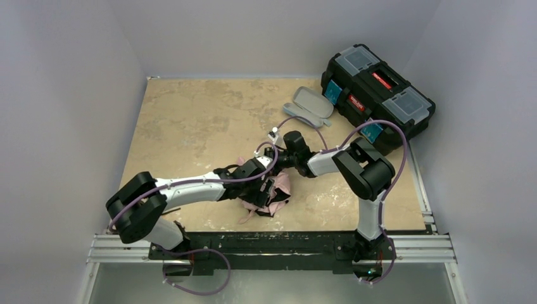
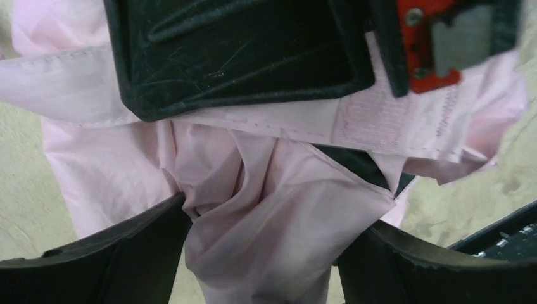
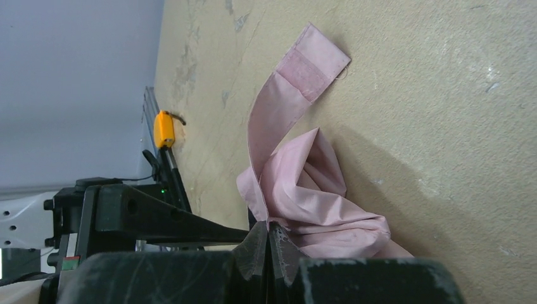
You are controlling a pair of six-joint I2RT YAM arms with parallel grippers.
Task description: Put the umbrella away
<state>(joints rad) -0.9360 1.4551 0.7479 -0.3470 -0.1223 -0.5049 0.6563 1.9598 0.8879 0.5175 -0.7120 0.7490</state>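
Note:
The umbrella lies crumpled on the tan tabletop near the front, pale pink fabric with some black showing. My right gripper reaches in from the right and is shut on an edge of the pink fabric; in the right wrist view its jaws pinch the cloth where the velcro strap rises. My left gripper comes in from the left just below it. In the left wrist view my left gripper stands open, its fingers wide apart on either side of a loose fold of canopy.
A grey oval case lies open at the back right, next to a black toolbox at the table's right edge. The right gripper's body hangs close above my left fingers. A small orange object sits near the table's front edge.

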